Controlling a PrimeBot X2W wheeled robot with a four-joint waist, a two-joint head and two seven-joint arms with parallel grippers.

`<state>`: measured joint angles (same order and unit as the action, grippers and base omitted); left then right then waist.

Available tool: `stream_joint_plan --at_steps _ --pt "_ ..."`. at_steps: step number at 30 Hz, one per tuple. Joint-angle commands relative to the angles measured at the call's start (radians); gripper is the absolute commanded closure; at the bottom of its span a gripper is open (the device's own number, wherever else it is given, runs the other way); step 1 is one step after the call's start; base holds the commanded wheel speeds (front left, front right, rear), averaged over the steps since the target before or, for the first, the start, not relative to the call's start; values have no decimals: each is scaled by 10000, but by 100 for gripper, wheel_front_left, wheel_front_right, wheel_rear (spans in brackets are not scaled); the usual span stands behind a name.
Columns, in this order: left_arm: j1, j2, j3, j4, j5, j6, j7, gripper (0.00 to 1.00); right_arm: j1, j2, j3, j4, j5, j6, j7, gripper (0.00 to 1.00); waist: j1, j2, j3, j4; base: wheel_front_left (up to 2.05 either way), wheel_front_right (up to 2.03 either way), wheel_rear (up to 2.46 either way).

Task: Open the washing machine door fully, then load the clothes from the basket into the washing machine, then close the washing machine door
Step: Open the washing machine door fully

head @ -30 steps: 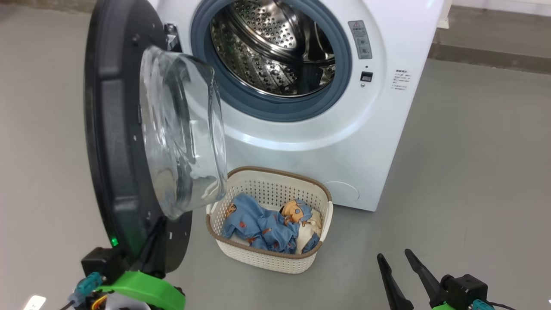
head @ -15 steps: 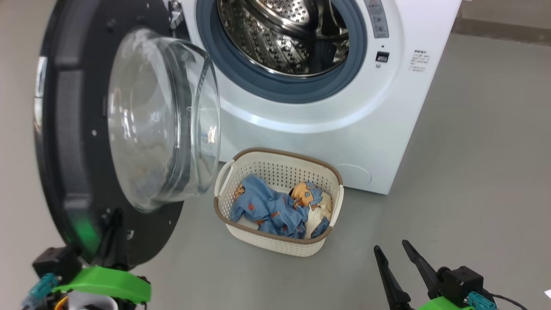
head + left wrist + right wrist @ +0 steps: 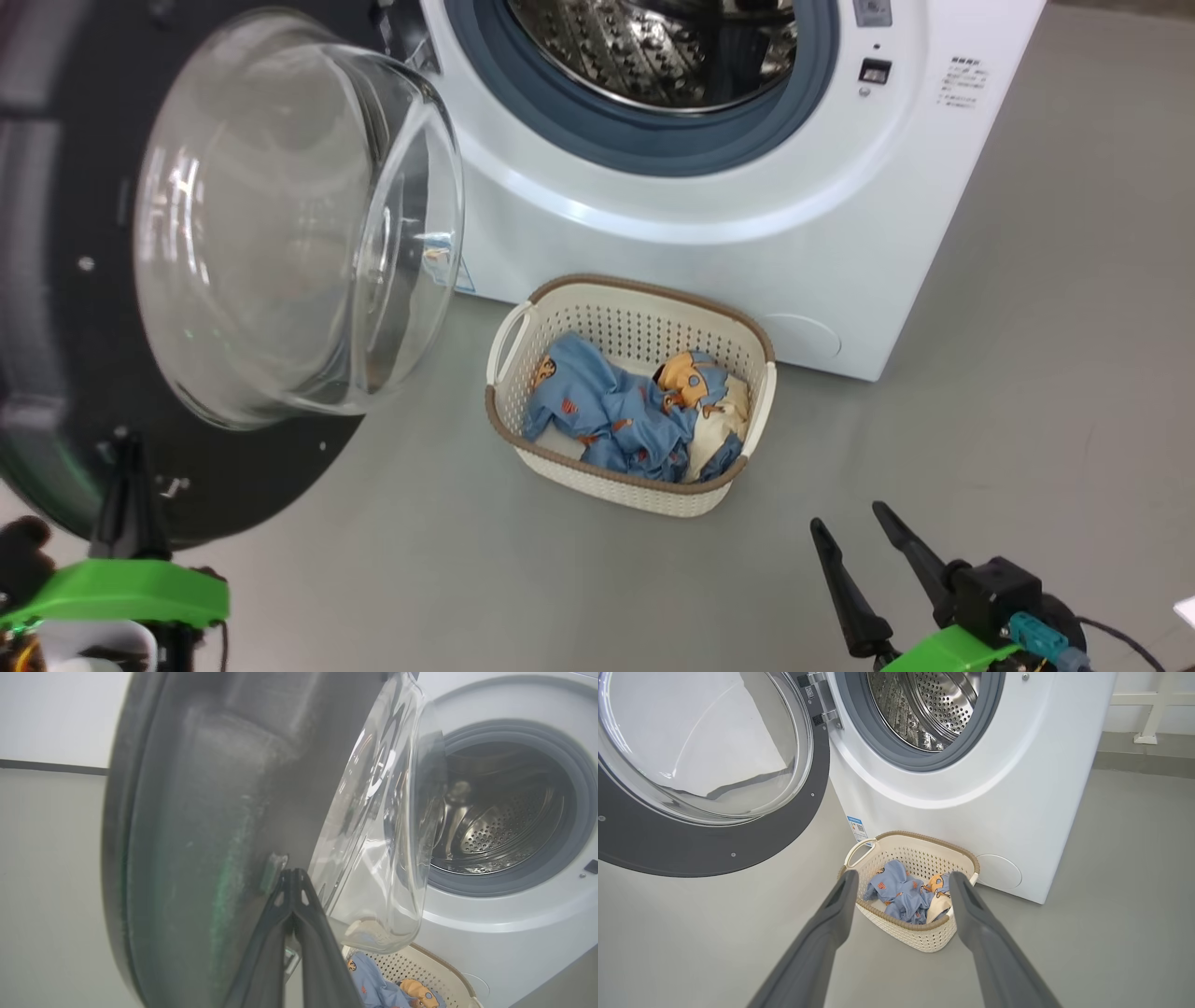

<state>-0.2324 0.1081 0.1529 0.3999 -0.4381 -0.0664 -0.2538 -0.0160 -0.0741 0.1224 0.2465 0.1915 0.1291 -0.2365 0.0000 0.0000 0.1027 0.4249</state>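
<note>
The washing machine door [image 3: 56, 327] is standing swung out at the near left, its dark grey inner face and bulging clear window [image 3: 280, 233] turning toward the right. It is hanging from hinges on the left side of the washing machine [image 3: 747, 252], whose grey gasket and steel drum [image 3: 653, 47] are lying open at the far centre. The door looks wide open but perhaps not at its full swing, so the step in hand is judged to be opening it fully; loading is not yet begun.

The clothes [image 3: 625, 420], light blue and cream with orange-brown prints, are lying heaped inside the basket [image 3: 635, 490]. The basket is sitting on the grey floor [image 3: 1027, 373] just in front of the machine, to the right of the door.

The left gripper [image 3: 292, 877] is reaching up at the near left with its two fingers pressed together, holding nothing, the tips resting against the door's inner face just below the window. The right gripper [image 3: 851, 518] is hanging low at the near right, fingers spread and empty, pointing toward the basket but well apart from it.

The next move likely calls for easing the door to its stop, then the spread gripper lowering into the basket to pinch the clothes.
</note>
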Motion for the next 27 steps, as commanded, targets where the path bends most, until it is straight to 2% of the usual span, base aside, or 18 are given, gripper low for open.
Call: stream_joint_plan --at_steps 1,11,19,27 --pt "-484 523 601 -176 12 53 -80 100 -366 -83 306 -302 -112 16 22 0 0 0 182 68 0 0 0" --pt "-1357 818 1478 316 269 -134 -80 100 -508 -584 284 -1036 -303 16 655 0 0 0 1174 143 0 0 0" --pt "-2689 1643 2323 1621 151 -425 -80 100 -555 -1034 -23 -1928 -583 16 1254 0 0 0 2108 158 0 0 0" --pt "-3681 2155 2687 2845 264 -570 -80 100 -489 -1276 -268 -2614 -704 16 1688 0 0 0 2741 223 0 0 0"
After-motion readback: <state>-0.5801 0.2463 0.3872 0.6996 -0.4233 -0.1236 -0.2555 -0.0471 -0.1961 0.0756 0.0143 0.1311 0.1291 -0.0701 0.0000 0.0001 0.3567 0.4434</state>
